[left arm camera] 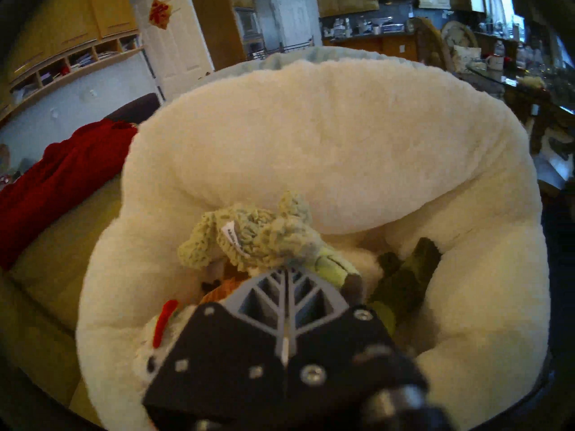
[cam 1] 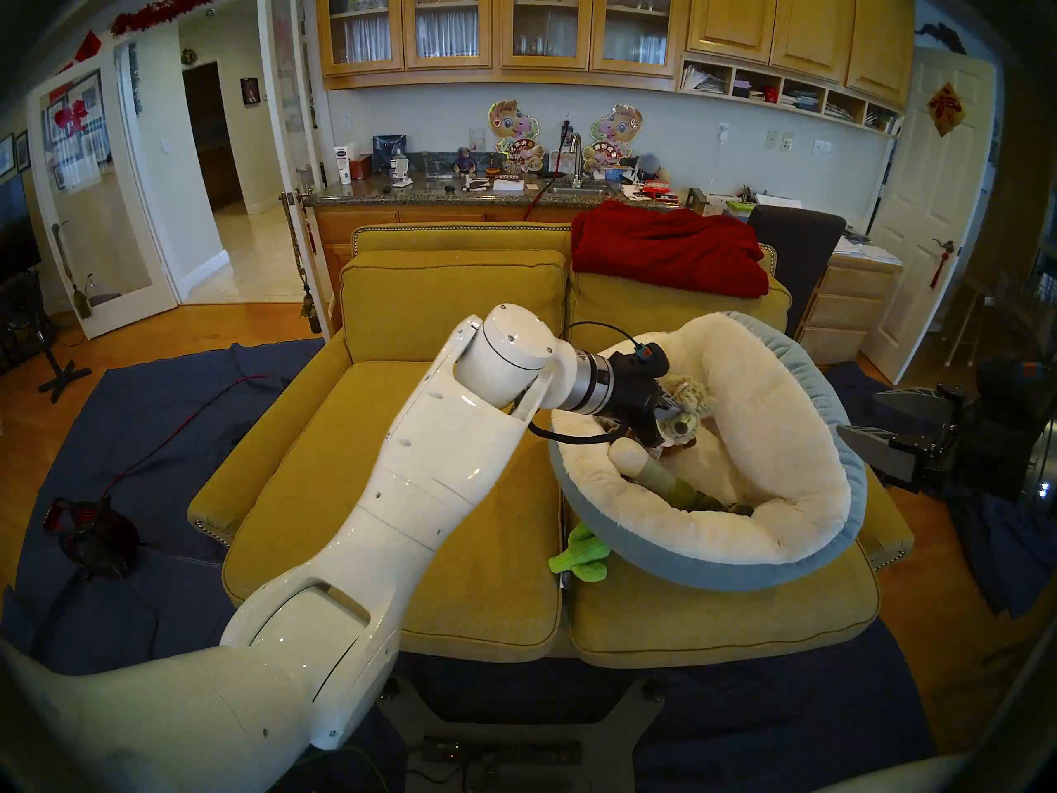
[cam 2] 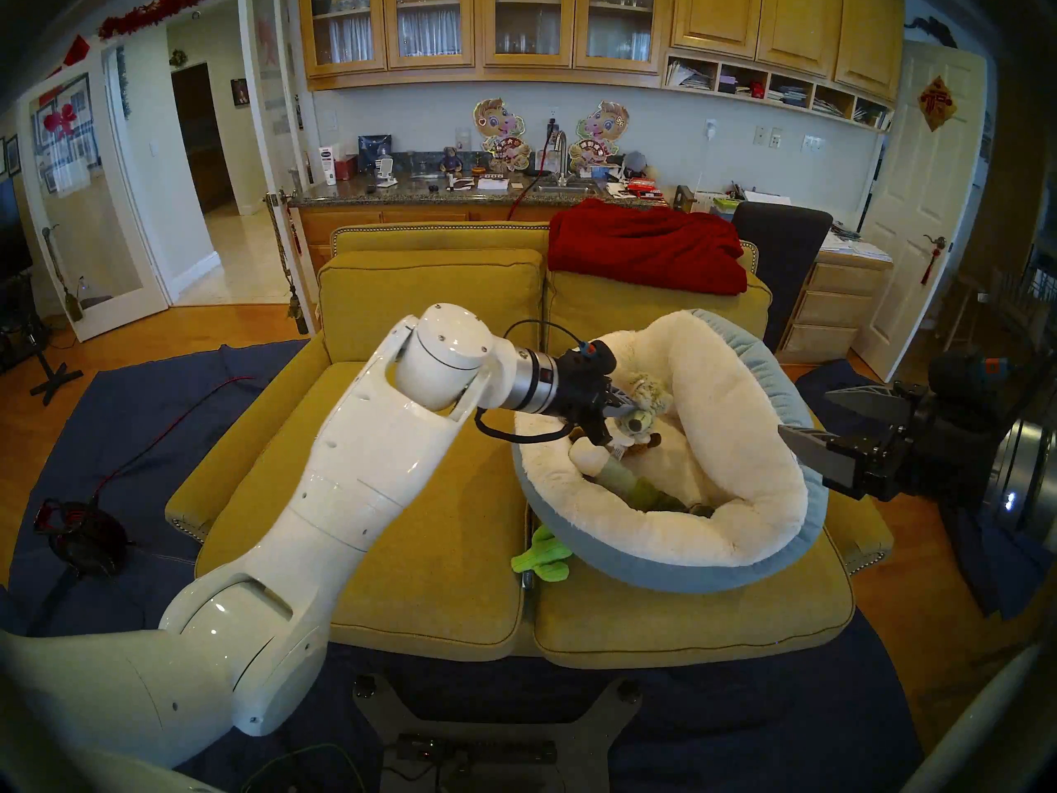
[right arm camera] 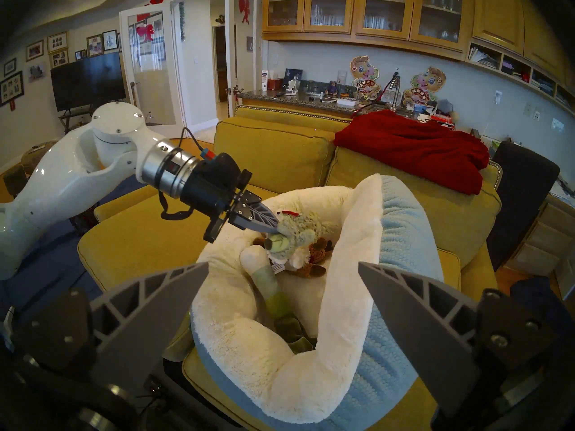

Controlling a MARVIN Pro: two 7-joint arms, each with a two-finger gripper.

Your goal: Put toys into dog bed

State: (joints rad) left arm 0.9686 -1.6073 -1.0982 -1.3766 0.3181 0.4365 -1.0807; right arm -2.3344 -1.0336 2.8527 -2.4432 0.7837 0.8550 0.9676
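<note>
Grey mottled animal [right arm camera: 291, 234] pinched tight in the shut left gripper [right arm camera: 273, 226], hanging over the middle of the dog bed [cam 1: 801, 448], just above the brown knitted animal [right arm camera: 314, 256], white fluffy lamb [left arm camera: 161, 352] and long leek [right arm camera: 273, 293]. Best to go a bit lower, open wide, then pull back slowly so no fur snags. Right gripper [right arm camera: 283, 284] open, holding nothing, off to the side. Green cactus [cam 1: 580, 554] waiting on the sofa [cam 1: 400, 488], tucked by the bed's edge.

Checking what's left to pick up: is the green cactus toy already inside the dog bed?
No, the green cactus lies on the sofa seat, outside the dog bed, against its blue outer wall.
</note>
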